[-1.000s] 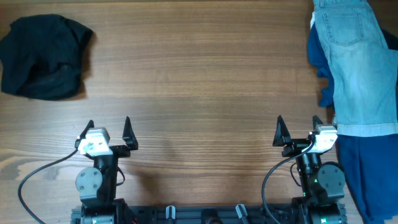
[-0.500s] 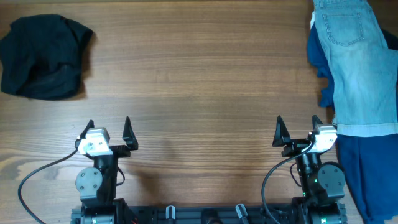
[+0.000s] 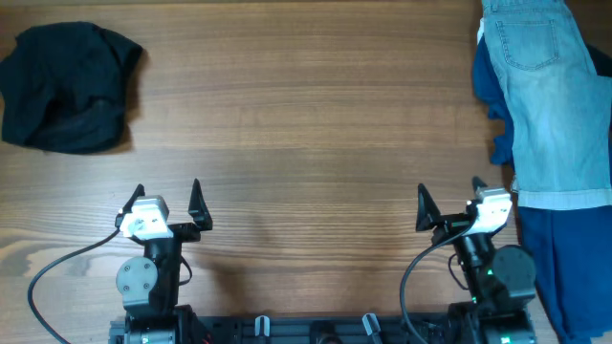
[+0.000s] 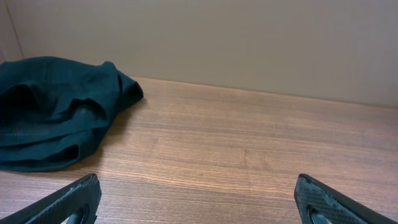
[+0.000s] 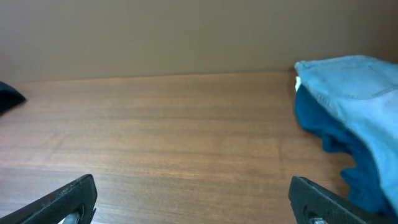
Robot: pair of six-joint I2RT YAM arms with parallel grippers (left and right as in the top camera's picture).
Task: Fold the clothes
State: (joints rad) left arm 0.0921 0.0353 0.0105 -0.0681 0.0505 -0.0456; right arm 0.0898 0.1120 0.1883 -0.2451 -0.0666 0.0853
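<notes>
Pale-blue denim shorts (image 3: 550,100) with a stitched back pocket lie at the far right of the table, on top of a larger dark-blue garment (image 3: 564,258). Both show at the right of the right wrist view, the shorts (image 5: 351,78) above the dark-blue cloth (image 5: 336,137). A crumpled black garment (image 3: 67,86) lies at the back left and shows in the left wrist view (image 4: 53,112). My left gripper (image 3: 167,201) is open and empty near the front edge (image 4: 196,205). My right gripper (image 3: 449,205) is open and empty just left of the dark-blue garment (image 5: 193,202).
The wooden table (image 3: 306,124) stretches between the two piles. A plain beige wall (image 4: 249,43) stands behind the far edge. A black cable (image 3: 57,272) curls by the left arm's base and another (image 3: 411,272) by the right arm's base.
My right gripper has shifted slightly to the left and turned a little. The left arm and the clothes have not moved.
</notes>
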